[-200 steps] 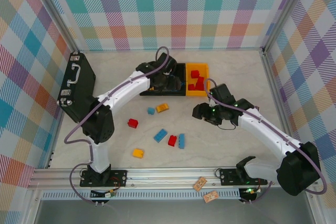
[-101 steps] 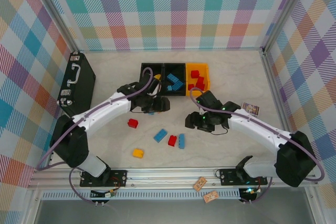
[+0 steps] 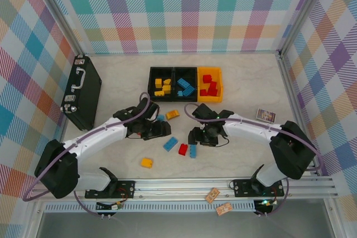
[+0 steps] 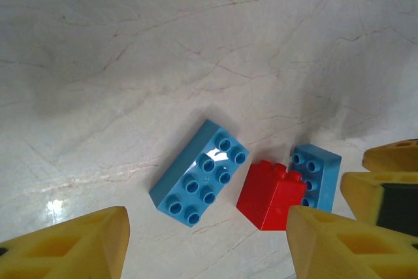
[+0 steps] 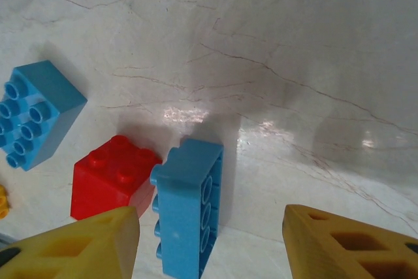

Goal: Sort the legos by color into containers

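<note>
From above, the left gripper [image 3: 163,130] and right gripper [image 3: 196,136] hang low and their jaws are hard to read. Seven loose legos [image 3: 170,144] lie before the three containers [image 3: 173,82]: three blue, two yellow, two red.

Left wrist: fingers [image 4: 72,246] spread and empty, above a red brick [image 4: 269,195] and two blue, one half hidden.

Right wrist: fingers [image 5: 353,240] spread, with a blue brick [image 5: 188,217] on its side between them, unpinched.

Over a pale table [image 3: 245,82], the left gripper [image 3: 163,129] and right gripper [image 3: 196,136] hang near a blue brick [image 3: 170,144], a red brick [image 3: 183,149] and a second blue brick [image 3: 193,150]. Farther back, three joined bins [image 3: 173,68] hold yellow bricks [image 3: 162,86], blue bricks [image 3: 185,86] and red bricks [image 3: 209,86].
</note>
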Action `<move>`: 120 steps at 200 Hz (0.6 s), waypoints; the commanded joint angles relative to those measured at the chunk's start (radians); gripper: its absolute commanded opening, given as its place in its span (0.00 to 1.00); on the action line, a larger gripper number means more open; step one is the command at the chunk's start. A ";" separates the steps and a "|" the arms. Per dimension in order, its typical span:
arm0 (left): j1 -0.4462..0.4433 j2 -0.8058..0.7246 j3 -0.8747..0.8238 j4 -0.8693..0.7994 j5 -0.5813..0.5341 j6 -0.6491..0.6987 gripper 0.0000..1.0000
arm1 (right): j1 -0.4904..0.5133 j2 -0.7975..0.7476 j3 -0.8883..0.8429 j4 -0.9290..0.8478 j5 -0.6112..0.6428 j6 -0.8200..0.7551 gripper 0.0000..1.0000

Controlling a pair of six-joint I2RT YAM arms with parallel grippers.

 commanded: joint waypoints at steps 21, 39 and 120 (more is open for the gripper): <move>-0.005 -0.039 -0.063 0.037 0.011 -0.046 0.64 | 0.018 0.057 0.041 0.031 -0.014 0.021 0.59; -0.007 -0.028 -0.070 0.051 0.015 -0.054 0.64 | 0.019 0.078 0.042 0.036 -0.019 0.021 0.59; -0.015 0.006 -0.069 0.061 0.013 -0.053 0.64 | 0.019 0.116 0.034 0.014 0.004 0.020 0.41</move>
